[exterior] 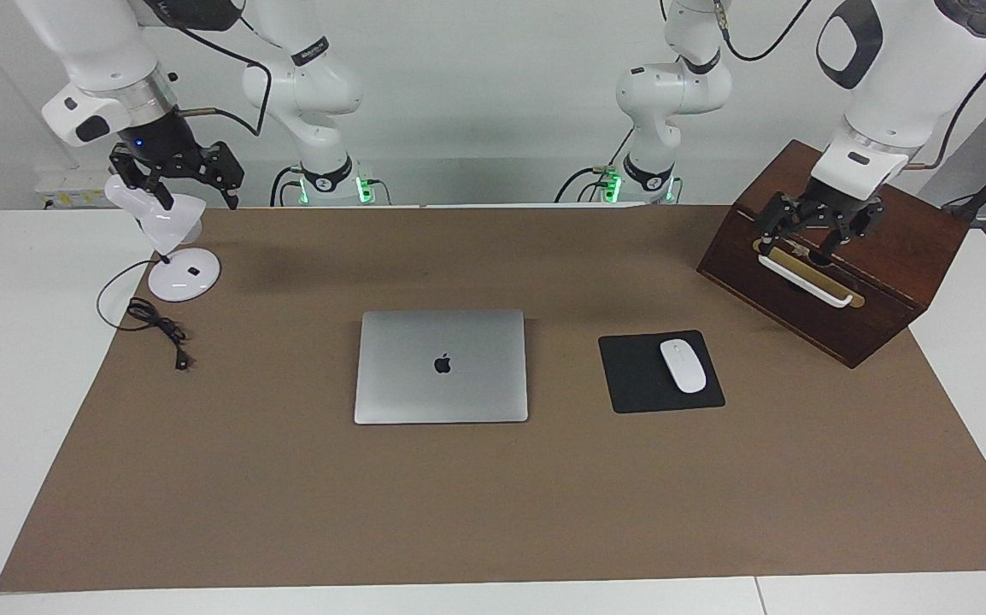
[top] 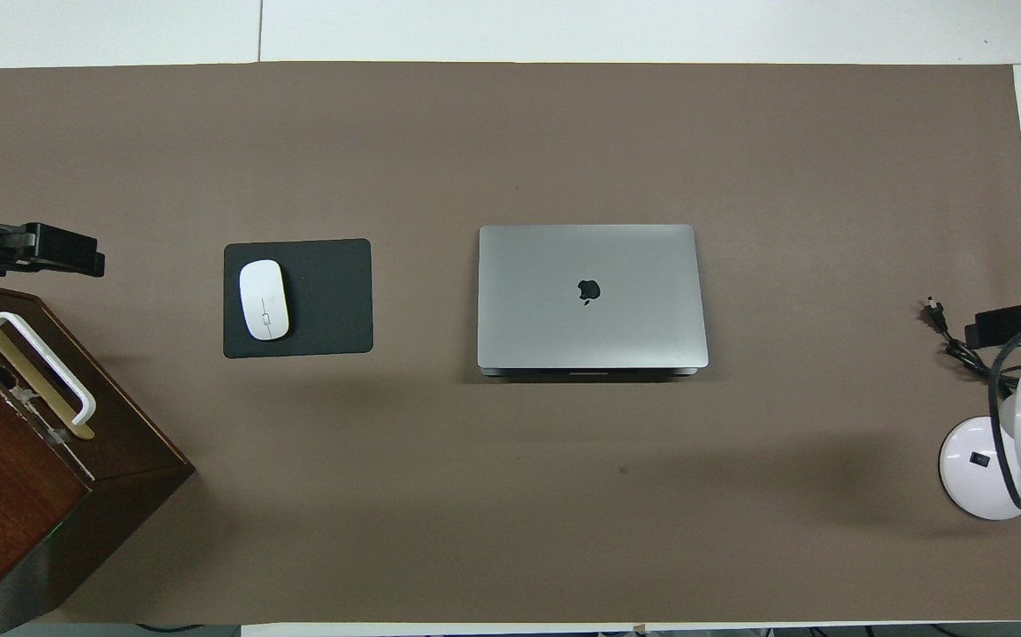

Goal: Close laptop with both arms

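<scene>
The silver-grey laptop (exterior: pixel 442 367) lies shut and flat in the middle of the brown mat, lid down with the apple logo up; it also shows in the overhead view (top: pixel 590 296). My right gripper (exterior: pixel 175 184) hangs in the air beside the white desk lamp at the right arm's end, fingers spread and holding nothing; its tip shows in the overhead view (top: pixel 1019 323). My left gripper (exterior: pixel 816 237) hangs high beside the wooden box at the left arm's end, fingers spread and empty; it also shows in the overhead view (top: pixel 42 252). Both are well away from the laptop.
A black mouse pad (exterior: pixel 630 376) with a white mouse (exterior: pixel 683 366) lies beside the laptop toward the left arm's end. A dark wooden box (exterior: pixel 886 273) stands at that end. A white lamp (exterior: pixel 184 273) and its black cable (exterior: pixel 160 329) are at the right arm's end.
</scene>
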